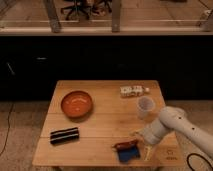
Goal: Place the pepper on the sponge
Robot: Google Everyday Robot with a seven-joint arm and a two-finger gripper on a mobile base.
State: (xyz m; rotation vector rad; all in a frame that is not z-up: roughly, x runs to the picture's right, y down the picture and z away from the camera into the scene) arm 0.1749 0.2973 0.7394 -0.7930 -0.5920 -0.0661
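Background: dark cabinet front across the whole width, with a glass partition above it and office chairs (75, 9) behind the glass. You are looking down on a pale wooden desk (102, 122) standing on a speckled floor.

Arm: you see the white robot arm (176, 126) come in from the lower right corner and reach left over the near right part of the desk.

Objects, large to small:
- Orange bowl (77, 104), round, on the left half of the desk, upright.
- Black striped bar (64, 135), lying flat near the front left edge, just in front of the bowl and apart from it.
- Clear plastic cup (145, 107), upright on the right side, just beyond the arm's forearm.
- Bottle with a white label, lying on its side near the back right edge.
- Sponge (128, 155), a blue block at the front edge, right of centre, well apart from bowl and bar.
- Pepper (126, 145), reddish-brown, lying lengthwise left to right along the far edge of the sponge and touching it. You cannot tell whether it rests fully on top or leans against that edge.

Gripper (140, 143): low over the desk, at the right end of the pepper, just beside the sponge. It is spread, not pinching the pepper.
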